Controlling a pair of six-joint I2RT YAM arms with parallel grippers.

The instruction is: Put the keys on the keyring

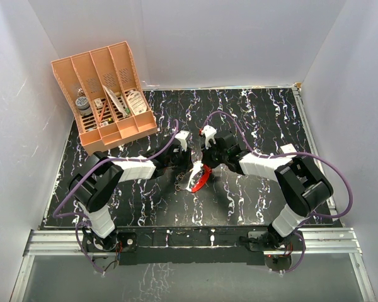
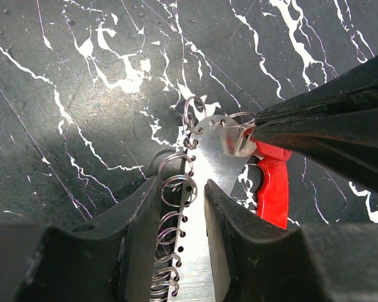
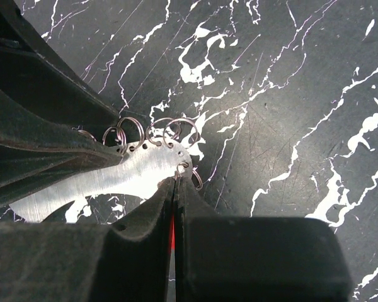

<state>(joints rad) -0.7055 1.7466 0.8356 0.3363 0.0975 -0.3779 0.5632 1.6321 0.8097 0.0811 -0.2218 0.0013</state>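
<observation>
Shiny brushed-metal keyring with red plastic; smooth marbled table.

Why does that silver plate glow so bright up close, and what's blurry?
Left wrist: glare whitens the flat silver metal plate edged with wire rings; the left gripper, near the lens, looks soft. Right wrist: the plate gleams too; the shut right gripper is a dark blur. Top external: even light, everything small.

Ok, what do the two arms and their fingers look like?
The left arm and right arm match: black joints, white link shells, a purple cable looping along each, and a small white block at each wrist. The fingers are black, long and tapering.
</observation>
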